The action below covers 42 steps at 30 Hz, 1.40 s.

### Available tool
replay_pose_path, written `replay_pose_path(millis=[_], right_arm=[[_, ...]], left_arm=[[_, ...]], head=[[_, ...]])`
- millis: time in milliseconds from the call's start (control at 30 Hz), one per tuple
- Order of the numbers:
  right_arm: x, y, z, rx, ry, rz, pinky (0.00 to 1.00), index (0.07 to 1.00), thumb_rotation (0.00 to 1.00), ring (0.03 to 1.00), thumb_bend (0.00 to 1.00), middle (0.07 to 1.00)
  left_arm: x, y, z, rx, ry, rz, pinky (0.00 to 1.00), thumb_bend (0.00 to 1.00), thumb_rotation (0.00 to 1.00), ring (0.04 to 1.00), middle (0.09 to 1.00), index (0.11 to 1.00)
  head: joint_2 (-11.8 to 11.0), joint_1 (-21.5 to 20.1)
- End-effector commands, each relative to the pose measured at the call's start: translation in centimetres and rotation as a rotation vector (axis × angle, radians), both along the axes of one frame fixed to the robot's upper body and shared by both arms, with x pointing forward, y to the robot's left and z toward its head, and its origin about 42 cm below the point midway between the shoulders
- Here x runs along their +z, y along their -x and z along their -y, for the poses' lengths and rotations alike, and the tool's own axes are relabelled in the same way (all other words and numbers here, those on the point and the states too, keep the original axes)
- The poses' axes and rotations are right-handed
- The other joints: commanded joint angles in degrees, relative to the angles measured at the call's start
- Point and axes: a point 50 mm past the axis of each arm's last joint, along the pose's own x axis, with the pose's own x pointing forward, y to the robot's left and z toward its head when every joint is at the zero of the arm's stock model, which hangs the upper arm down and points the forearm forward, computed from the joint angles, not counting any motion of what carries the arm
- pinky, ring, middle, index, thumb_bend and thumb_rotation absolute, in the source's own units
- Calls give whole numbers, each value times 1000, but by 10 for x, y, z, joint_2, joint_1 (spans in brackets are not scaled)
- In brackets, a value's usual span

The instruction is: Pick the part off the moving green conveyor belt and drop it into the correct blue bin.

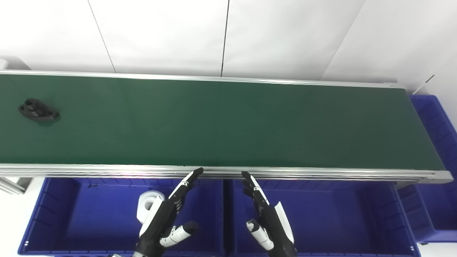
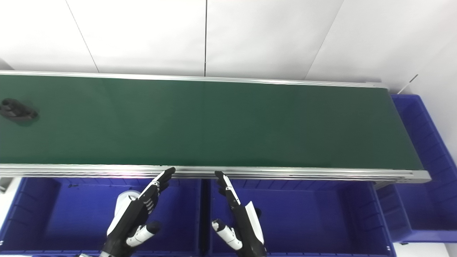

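A black part (image 1: 38,110) with holes lies on the green conveyor belt (image 1: 228,125) at its far left; it also shows in the right eye view (image 2: 17,111). My left hand (image 1: 167,217) is open and empty, held above the left blue bin (image 1: 53,217), fingers pointing at the belt's near rail. My right hand (image 1: 267,217) is open and empty above the middle blue bin (image 1: 339,214). Both hands are far from the part.
A white part (image 1: 148,207) lies in the left bin, partly hidden by my left hand. A third blue bin (image 1: 439,142) stands past the belt's right end. An aluminium rail (image 1: 321,174) borders the belt's near edge. White wall panels stand behind.
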Motion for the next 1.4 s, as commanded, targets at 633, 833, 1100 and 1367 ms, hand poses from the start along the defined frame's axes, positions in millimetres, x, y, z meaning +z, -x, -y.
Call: replay_pose_path(millis=[633, 833, 1100, 1367], right_arm=[[7, -1, -2, 10, -31, 52, 897, 964, 1000, 936, 841, 982], [6, -1, -1, 11, -34, 47, 898, 965, 1000, 940, 842, 984], [1, -1, 4, 13, -24, 31, 904, 965, 1000, 943, 843, 986], [-9, -1, 15, 9, -11, -11, 889, 985, 1000, 943, 826, 989]], left_arm=[[6, -3, 1, 10, 20, 45, 978, 756, 810, 980, 967, 920], [6, -4, 1, 10, 18, 50, 976, 750, 810, 979, 965, 921], [0, -4, 6, 8, 24, 52, 959, 750, 806, 973, 958, 918], [-16, -5, 17, 4, 12, 49, 884, 778, 745, 922, 921, 884]], head=[[-2, 0], [-3, -1], [-30, 44], [-84, 89]])
